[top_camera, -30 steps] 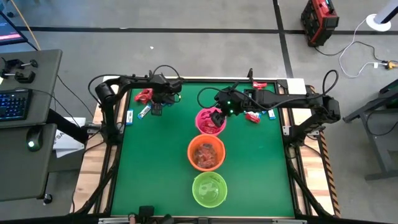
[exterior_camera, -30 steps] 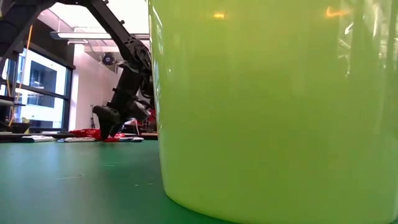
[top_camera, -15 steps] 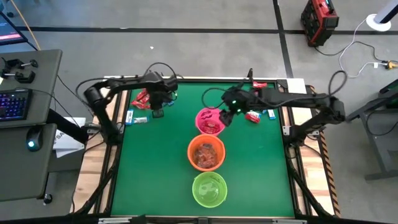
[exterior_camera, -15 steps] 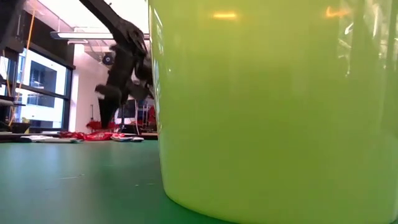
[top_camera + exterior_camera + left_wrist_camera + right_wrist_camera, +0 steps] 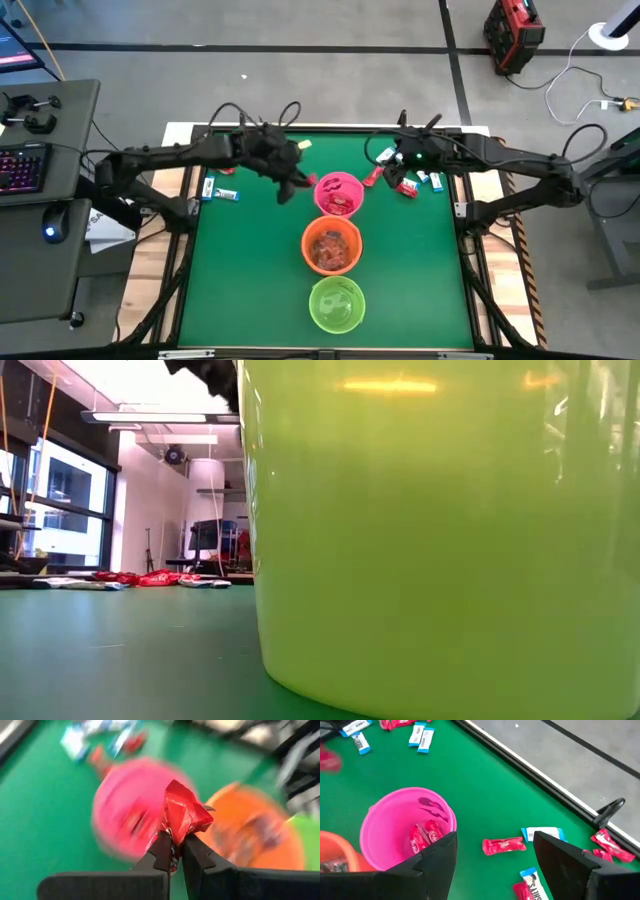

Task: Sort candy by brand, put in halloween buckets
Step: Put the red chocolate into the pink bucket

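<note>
Since earlier, left gripper nearer pink bucket, red candy upright.

From my remote station I see two slim arms, both black or very dark grey, built of long straight links joined by chunkier rounded joints. Thin black cables loop loosely above each arm near the wrist. A small green light glows on the right arm's wrist housing. The left gripper has two matte black, blocky fingers that taper to narrow tips. The right gripper has two broad, angular black fingers with flat, faceted faces.
</note>
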### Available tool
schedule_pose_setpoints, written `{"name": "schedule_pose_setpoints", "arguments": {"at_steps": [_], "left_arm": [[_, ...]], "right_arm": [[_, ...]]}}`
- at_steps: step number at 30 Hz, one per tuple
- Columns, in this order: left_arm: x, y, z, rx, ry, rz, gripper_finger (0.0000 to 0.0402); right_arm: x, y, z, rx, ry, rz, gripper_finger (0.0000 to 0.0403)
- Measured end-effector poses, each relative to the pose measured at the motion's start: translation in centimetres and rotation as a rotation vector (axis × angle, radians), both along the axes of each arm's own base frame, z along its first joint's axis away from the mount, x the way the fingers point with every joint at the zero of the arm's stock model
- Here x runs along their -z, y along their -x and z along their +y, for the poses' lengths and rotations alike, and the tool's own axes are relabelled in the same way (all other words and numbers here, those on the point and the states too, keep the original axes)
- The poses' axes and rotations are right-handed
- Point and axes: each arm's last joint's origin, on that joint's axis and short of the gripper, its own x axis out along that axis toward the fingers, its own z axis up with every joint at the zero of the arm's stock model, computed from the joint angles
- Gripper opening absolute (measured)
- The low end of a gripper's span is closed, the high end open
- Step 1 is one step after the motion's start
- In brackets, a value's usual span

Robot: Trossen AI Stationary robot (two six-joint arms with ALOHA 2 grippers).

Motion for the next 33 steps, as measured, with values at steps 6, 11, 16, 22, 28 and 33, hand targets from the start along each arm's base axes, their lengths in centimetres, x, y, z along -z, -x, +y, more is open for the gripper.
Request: {"name": "schedule_pose_setpoints", "arguments": {"at_steps": [6, 11, 16, 22, 28, 33], "left_arm": [[0.5, -3.8, -2.8, -0.031, -0.075, -0.162, 0.0023], [3.7, -5.8, -2.4, -0.121, 0.001, -0.074, 0.0094], [5.1, -6.8, -2.1, -0.173, 0.087, -0.064, 0.0174], [4.7, -6.4, -1.6, -0.139, 0.136, -0.066, 0.0220], [1.2, -3.1, 0.7, -0.230, 0.190, -0.114, 0.0222], [-2.1, -0.8, 1.6, -0.258, 0.105, -0.308, 0.0223]], "right_arm": [[0.3, 0.2, 0.0, 0.013, -0.013, 0.008, 0.0255], [0.4, 0.3, 0.0, 0.007, -0.011, 0.024, 0.0255], [0.8, 0.5, 0.1, 0.032, -0.032, 0.051, 0.0255], [4.8, 1.1, -0.5, 0.105, -0.145, 0.141, 0.0255], [12.1, 2.5, -1.2, 0.140, -0.365, 0.272, 0.0255], [15.6, 4.3, -2.5, 0.238, -0.421, 0.329, 0.0255]]}}
